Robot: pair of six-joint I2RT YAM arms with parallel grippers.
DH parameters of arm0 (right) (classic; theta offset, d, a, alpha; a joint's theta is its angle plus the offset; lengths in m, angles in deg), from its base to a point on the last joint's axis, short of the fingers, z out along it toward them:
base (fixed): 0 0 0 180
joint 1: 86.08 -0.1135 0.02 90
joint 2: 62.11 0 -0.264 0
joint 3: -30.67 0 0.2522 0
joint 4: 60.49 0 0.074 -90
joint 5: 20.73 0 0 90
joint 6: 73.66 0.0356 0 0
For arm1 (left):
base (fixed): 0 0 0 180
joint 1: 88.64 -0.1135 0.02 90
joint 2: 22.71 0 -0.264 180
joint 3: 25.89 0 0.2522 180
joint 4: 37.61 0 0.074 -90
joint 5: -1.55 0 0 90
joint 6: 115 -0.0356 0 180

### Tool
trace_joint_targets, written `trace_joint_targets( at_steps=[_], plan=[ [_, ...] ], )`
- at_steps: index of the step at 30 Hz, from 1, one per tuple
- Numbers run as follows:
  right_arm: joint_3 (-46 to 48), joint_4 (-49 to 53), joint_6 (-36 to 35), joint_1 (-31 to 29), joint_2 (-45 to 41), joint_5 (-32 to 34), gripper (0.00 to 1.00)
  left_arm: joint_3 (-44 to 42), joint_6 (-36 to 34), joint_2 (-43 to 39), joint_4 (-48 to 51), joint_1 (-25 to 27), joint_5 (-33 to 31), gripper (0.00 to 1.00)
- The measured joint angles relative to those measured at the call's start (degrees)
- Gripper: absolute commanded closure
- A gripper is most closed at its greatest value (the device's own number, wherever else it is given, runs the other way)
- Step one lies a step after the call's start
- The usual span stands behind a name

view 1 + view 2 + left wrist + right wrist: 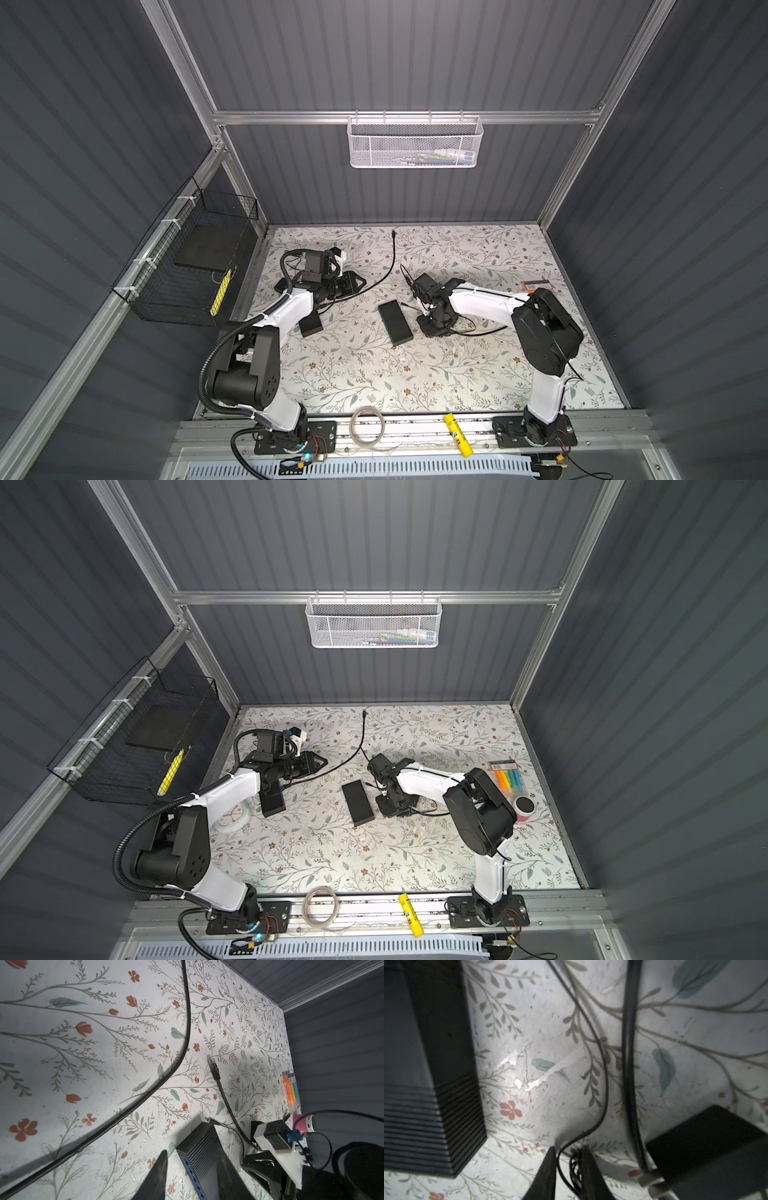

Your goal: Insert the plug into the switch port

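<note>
Plug [213, 1066] of the network cable rests free on the floral table [478, 374], apart from the black switch [395, 323]; insertion has not begun. Right gripper [569, 1148] straddles thin wires [604, 1084], grip unclear. Left gripper [192, 1154] hovers empty, jaws apart.

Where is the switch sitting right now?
In both top views the switch lies flat near the middle of the table, just left of the right tool.

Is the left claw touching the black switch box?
Apart. In both top views, bare flowery table shows between the left claw and the black switch box. The box lies flat on its own, nearer the other arm.
</note>
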State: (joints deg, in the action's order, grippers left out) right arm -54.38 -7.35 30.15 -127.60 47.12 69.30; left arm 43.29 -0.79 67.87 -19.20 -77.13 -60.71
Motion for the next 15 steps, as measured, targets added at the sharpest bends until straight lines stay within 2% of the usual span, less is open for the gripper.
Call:
trace_joint_targets(
  at_steps=[5,15],
  plan=[
    [0.0,-0.1,0.2,-0.2,0.0,0.7,0.99,0.0,0.0,0.0,0.0,0.0,0.0,0.61],
    [0.9,-0.3,1.4,1.7,-2.0,-2.8,1.00,0.0,0.0,0.0,0.1,0.0,0.0,0.61]
  ],
)
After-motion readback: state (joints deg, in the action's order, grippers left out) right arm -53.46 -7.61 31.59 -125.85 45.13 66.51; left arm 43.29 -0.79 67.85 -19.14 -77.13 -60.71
